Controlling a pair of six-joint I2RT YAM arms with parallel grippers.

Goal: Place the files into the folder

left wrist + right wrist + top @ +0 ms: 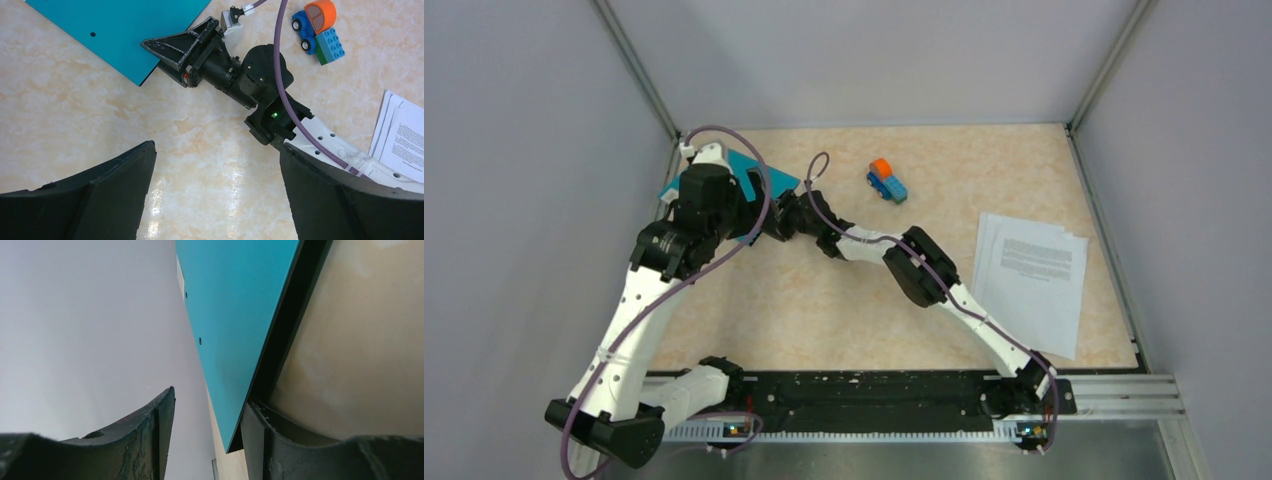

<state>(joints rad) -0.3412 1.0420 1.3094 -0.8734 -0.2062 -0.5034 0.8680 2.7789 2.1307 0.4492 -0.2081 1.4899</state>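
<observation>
While folder (pixel 115 30) at the parted right gripper (pixel 160 59), files (pixel 1031 275) well apart outside.

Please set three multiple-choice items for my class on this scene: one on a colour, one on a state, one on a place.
1. The folder is which colour outside? A) red B) teal C) yellow
2. The left gripper is: A) open, holding nothing B) shut on the folder C) out of view
3. Where do the files lie? A) inside the folder B) in the left gripper C) on the right side of the table

Key: 1 B, the cover shows teal; 2 A, its fingers stand wide apart with nothing between them; 3 C, the white sheets lie bare at the right.
</observation>
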